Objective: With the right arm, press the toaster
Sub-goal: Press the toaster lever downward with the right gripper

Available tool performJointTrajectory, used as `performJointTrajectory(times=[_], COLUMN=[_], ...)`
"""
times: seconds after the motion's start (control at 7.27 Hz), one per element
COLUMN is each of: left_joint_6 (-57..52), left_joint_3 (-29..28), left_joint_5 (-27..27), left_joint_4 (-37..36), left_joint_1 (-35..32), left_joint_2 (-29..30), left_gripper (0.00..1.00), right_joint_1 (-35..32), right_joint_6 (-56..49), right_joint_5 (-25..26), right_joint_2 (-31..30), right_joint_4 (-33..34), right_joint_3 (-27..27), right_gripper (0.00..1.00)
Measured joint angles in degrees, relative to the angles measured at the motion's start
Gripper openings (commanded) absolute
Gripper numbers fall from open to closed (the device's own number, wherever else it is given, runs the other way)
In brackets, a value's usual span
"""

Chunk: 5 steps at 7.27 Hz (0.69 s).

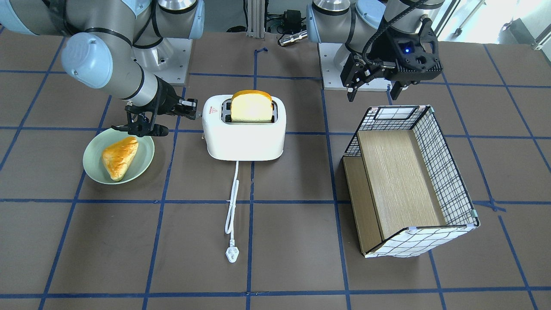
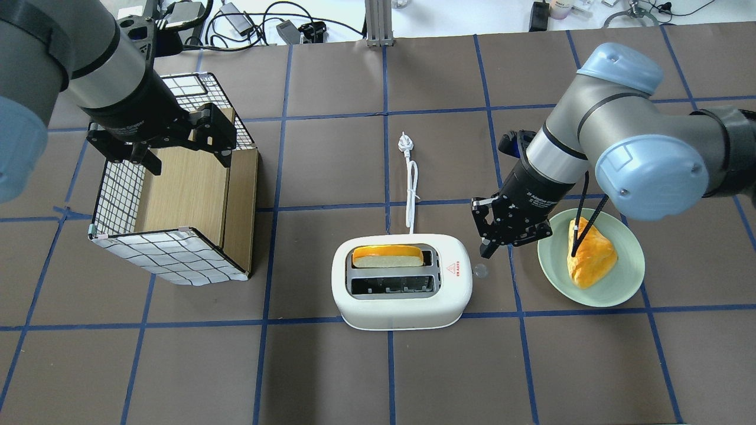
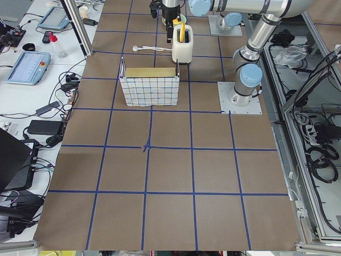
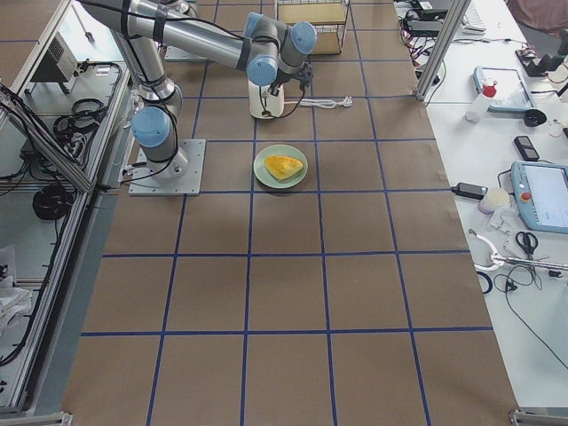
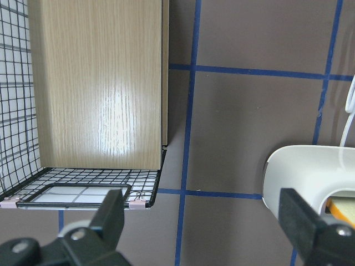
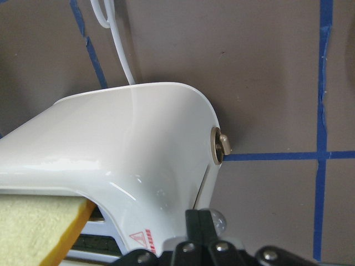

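Observation:
The white two-slot toaster (image 2: 401,301) stands mid-table with a bread slice (image 2: 387,257) upright in its far slot. It also shows in the front view (image 1: 244,137) and in the right wrist view (image 6: 127,144). My right gripper (image 2: 486,251) is shut and empty, its tips just above the small clear lever knob (image 2: 480,270) on the toaster's end. I cannot tell if they touch. In the front view the right gripper (image 1: 192,110) sits beside the toaster's end. My left gripper (image 2: 184,154) is open and empty, hovering over the wire basket (image 2: 171,254).
A green plate (image 2: 626,283) with a pastry (image 2: 590,260) lies just right of the right gripper. The toaster's white cord and plug (image 2: 404,141) run away from the robot. The basket with a wooden liner (image 1: 443,172) stands on the robot's left side.

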State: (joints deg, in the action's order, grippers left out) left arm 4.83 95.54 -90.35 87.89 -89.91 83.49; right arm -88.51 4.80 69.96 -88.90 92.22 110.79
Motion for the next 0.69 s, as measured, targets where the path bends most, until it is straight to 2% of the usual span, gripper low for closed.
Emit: performJointTrajectory(times=[0.69], left_joint_6=[0.0], left_joint_3=[0.0], left_joint_5=[0.0], left_joint_4=[0.0], left_joint_1=[0.0], left_joint_2=[0.0], left_gripper=[1.00], right_joint_1=[0.0], right_joint_6=[0.7], right_joint_5=[0.1], right_joint_2=[-0.4], right_joint_4=[-2.3], right_joint_3=[1.0], right_gripper=[0.00])
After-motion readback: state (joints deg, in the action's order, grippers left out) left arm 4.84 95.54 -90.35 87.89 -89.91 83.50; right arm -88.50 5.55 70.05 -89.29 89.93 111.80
